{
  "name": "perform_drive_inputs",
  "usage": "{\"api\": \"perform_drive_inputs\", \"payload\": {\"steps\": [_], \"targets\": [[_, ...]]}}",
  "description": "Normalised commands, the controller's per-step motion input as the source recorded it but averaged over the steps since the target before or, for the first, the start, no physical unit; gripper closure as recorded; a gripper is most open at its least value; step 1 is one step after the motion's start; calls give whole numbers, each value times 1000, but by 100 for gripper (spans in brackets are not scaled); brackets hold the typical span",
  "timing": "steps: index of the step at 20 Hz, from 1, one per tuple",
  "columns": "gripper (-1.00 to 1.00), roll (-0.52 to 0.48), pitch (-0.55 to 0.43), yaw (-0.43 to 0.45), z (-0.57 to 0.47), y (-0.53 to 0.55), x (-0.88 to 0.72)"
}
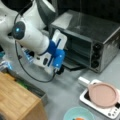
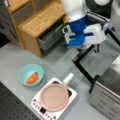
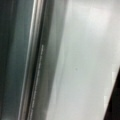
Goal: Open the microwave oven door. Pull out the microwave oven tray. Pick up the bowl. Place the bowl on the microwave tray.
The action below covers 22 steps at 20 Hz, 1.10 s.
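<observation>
your tool point(image 1: 59, 70) low at the open microwave oven door point(image 2: 83, 62), grip state untellable, bowl point(image 2: 31, 74) at its 7 o'clock on the table point(image 2: 60, 62)

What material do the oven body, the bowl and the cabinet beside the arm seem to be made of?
Oven: seemingly brushed metal, silver-grey with a dull sheen on top.
Bowl: smooth pale teal, possibly plastic or glazed ceramic; the look leaves it open.
Cabinet: apparently wood or wood laminate, light brown with a matte surface.
</observation>
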Motion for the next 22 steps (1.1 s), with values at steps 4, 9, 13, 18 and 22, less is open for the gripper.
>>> {"api": "perform_drive_inputs", "payload": {"steps": [4, 9, 13, 18, 22], "targets": [[-100, -580, 92, 13, 3, -204, 54], [-100, -565, 86, -11, 51, -48, 25], [-100, -255, 6, 39, 88, 56, -30], [-100, 58, -54, 95, 24, 25, -71], [-100, 315, -49, 124, -56, 13, -101]]}}
